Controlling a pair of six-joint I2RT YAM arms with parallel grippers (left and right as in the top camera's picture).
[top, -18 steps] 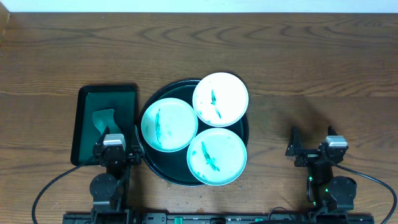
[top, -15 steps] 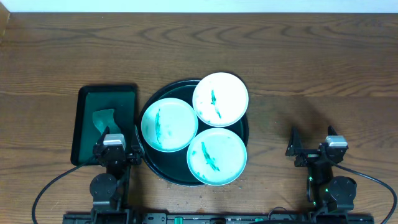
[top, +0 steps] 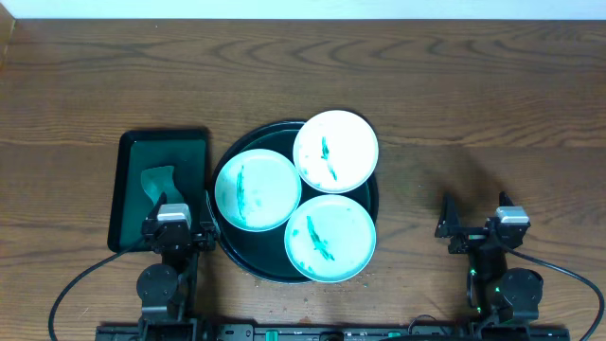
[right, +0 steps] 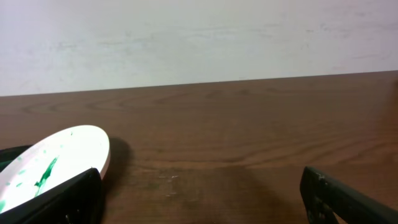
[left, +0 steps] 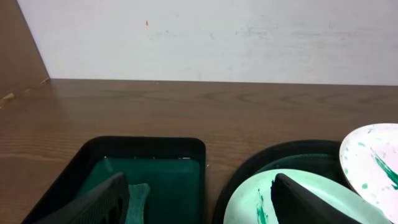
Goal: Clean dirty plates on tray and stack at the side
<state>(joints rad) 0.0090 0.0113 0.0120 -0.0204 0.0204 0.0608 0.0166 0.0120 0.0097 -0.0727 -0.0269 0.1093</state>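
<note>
Overhead plates: three dirty plates (top: pixel 258 189) are sitting on the round tray (top: pixel 268 137).
Left claw (left: pixel 199 182): gaping apart, left of tray.
Right claw (right: pixel 200 175): gaping apart, right of tray.

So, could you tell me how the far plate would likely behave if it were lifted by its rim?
The far plate looks rigid, so it should probably keep its shape. Its smooth surface may slip in a pinch. It seems to lean on the left plate and overhang the tray, so a push might tip it.
</note>
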